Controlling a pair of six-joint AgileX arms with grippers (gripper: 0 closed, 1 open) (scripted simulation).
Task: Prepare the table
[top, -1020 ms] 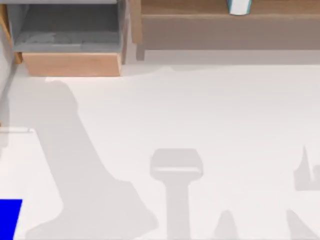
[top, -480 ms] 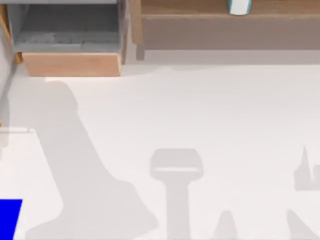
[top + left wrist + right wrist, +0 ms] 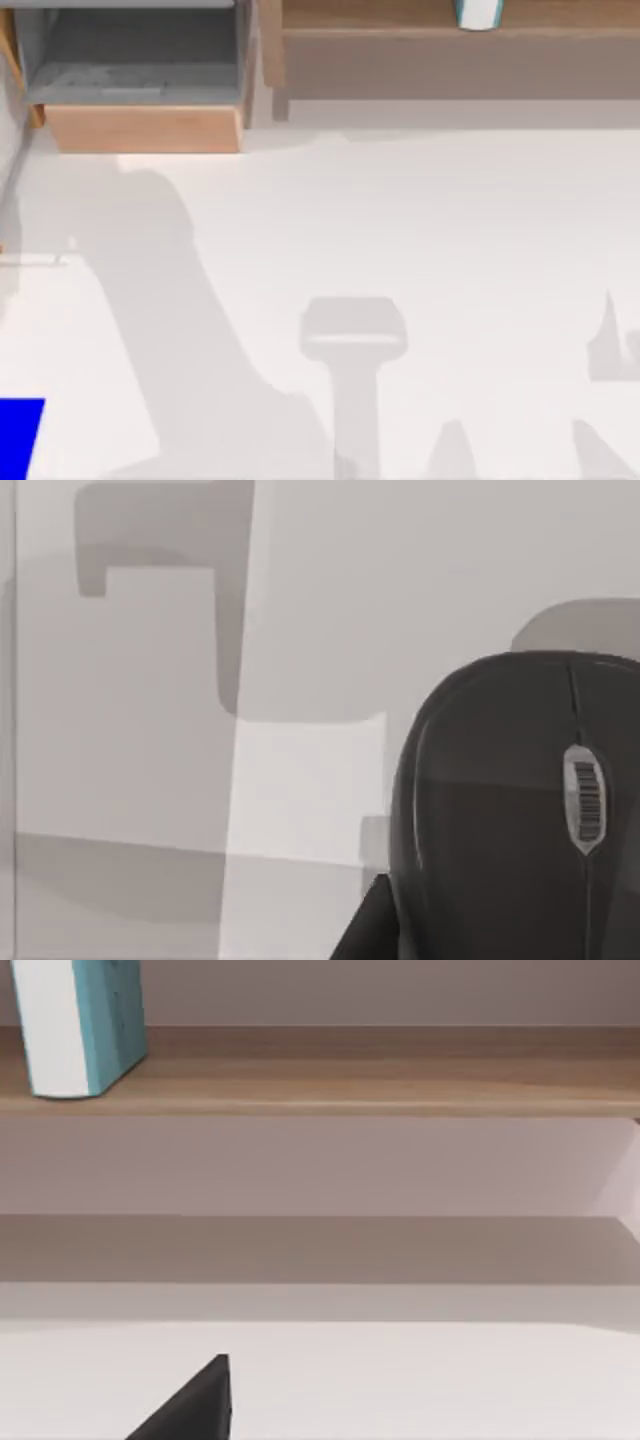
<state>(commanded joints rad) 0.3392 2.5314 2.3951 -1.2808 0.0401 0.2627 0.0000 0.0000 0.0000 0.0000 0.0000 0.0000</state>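
Note:
The white table spreads across the top view, crossed by grey shadows of the arms. In the left wrist view a black computer mouse with a ribbed scroll wheel is held by my left gripper, close under the camera. A black wedge of my left gripper shows beside the mouse at the picture's edge. A black tip of my right gripper pokes in low in the right wrist view, above the table and facing the shelf.
A grey-lined box with a light-wood front stands at the back left. A long light-brown shelf runs along the back and carries a white and teal book. A blue patch lies at the front left corner.
The large shadow at the table's left has shifted to the right. The other shadows, the box and the shelf are unchanged.

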